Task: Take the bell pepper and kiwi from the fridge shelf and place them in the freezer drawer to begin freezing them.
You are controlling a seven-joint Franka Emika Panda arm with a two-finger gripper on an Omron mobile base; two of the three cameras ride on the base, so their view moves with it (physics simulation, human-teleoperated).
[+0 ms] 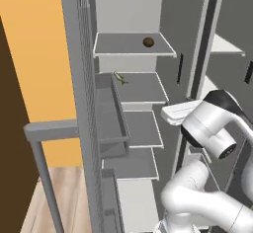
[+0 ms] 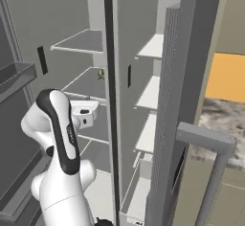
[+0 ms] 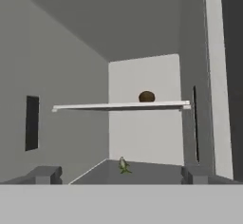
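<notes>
Left base view: the kiwi (image 1: 148,42), a dull brown oval, is seen on the top fridge shelf (image 1: 118,47); a thin green-yellow item (image 1: 119,78) is laid on the flat grey shelf below.
Right base view: the green-yellow item (image 2: 101,73) is seen on a smooth grey shelf.
Hand view: the kiwi (image 3: 146,97) is set on the thin pale shelf (image 3: 95,107); the gripper (image 3: 119,174) is spread wide, with nothing held.

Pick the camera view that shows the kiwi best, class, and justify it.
The left base view: the kiwi sits in plain sight on the top shelf. The hand view catches it from below the shelf edge; I can't find it in the right base view.
</notes>
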